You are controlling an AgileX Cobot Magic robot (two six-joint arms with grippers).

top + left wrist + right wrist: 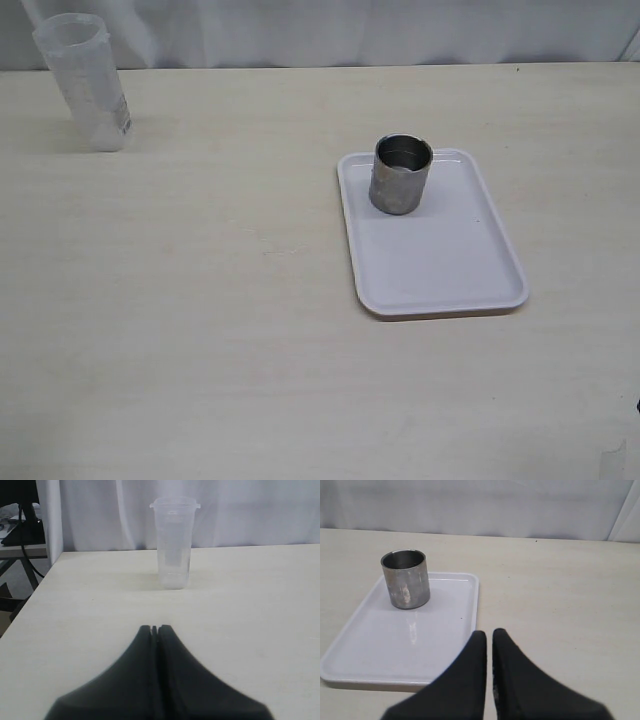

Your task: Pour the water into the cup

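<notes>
The tall translucent plastic container stands upright at the far left of the table. It also shows in the left wrist view; its content is clear and I cannot make out a water level. The steel cup stands upright at the far end of a white tray and also shows in the right wrist view. My left gripper is shut and empty, well short of the container. My right gripper is shut and empty, by the tray's near corner. Neither gripper shows in the exterior view.
The table is pale wood with a white curtain behind its far edge. In the left wrist view the table's side edge drops off beside the container, with dark equipment beyond it.
</notes>
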